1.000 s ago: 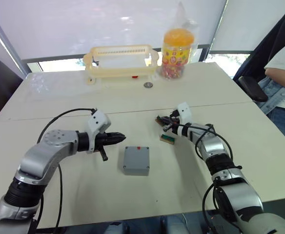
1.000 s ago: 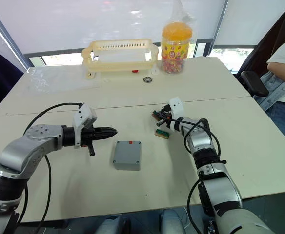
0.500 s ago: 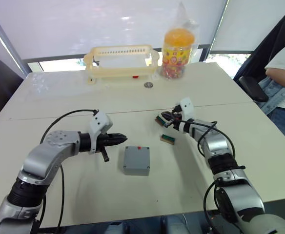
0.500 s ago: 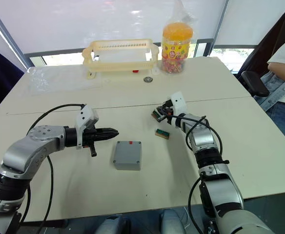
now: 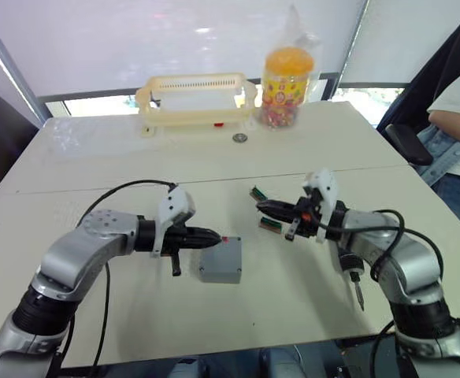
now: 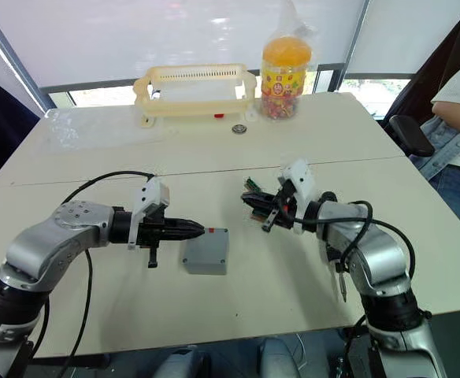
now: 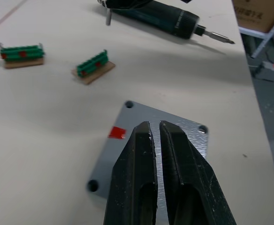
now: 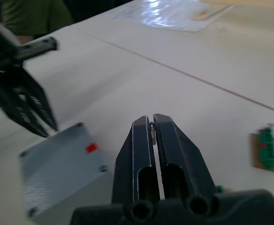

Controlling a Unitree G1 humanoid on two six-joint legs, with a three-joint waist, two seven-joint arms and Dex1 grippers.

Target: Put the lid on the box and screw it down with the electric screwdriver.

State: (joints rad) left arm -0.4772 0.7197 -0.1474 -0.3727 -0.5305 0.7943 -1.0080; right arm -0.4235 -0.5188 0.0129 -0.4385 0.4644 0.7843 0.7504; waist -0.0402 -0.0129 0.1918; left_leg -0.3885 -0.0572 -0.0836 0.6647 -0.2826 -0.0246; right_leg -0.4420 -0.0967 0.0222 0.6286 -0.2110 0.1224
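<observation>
Lidded box beside left gripper

We advanced the left gripper toward the box until its nearly closed fingertips reached the box's edge by the red mark; earlier it hung apart to the left. We drew the right gripper back from above the green connector pieces and turned it to point left toward the box, pinching a small screw.
</observation>
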